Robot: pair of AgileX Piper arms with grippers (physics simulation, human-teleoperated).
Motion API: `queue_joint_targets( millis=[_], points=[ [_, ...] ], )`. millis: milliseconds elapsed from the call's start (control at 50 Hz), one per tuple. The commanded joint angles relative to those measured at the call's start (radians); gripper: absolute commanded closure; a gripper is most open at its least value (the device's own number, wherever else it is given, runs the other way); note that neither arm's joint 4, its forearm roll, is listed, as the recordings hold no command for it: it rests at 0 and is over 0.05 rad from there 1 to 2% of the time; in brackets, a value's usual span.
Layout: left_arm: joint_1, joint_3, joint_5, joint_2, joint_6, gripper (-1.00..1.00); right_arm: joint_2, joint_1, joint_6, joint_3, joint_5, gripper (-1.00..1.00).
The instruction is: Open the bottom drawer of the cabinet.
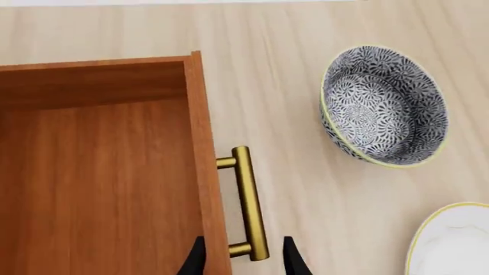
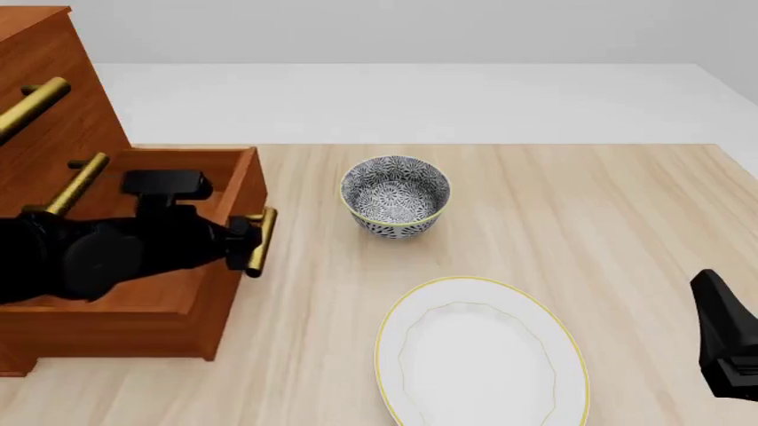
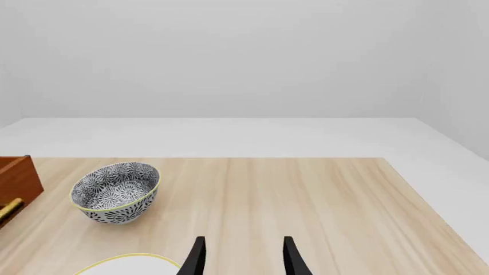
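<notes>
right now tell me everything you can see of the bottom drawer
The bottom drawer is a wide, shallow box of reddish-brown wood, pulled well out of the cabinet and open at the top. The visible inside is bare wood; the left arm hides part of it in the front view. One brass bar handle sits on two posts on its front. The left tool straddles the handle's end, fingers either side; contact cannot be told. The bowl stands apart on the table.

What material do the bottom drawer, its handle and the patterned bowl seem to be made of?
Bottom drawer: reddish-brown wood, matte, with visible grain. Handle: brass-like metal, shiny gold bar. Bowl: probably glazed ceramic, with a blue-and-white pattern and a yellow rim; this is a simulator render, so only the look can be judged.
</notes>
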Motion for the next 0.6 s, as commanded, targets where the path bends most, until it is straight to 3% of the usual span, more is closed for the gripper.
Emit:
queue_joint_targets(
  millis=[20, 420, 600],
  points=[
    [-0.068, -0.043, -0.007, 0.019, -0.025, -1.00, 0.000, 0.000, 0.000, 0.000, 0.000, -1.00],
    [-0.166, -0.099, 0.026, 0.006, -0.047, -1.00, 0.000, 0.000, 0.000, 0.000, 0.000, -1.00],
    [-0.136, -0.140, 0.120, -0.097, -0.005, -1.00, 0.000, 0.000, 0.000, 0.000, 0.000, -1.00]
  ],
)
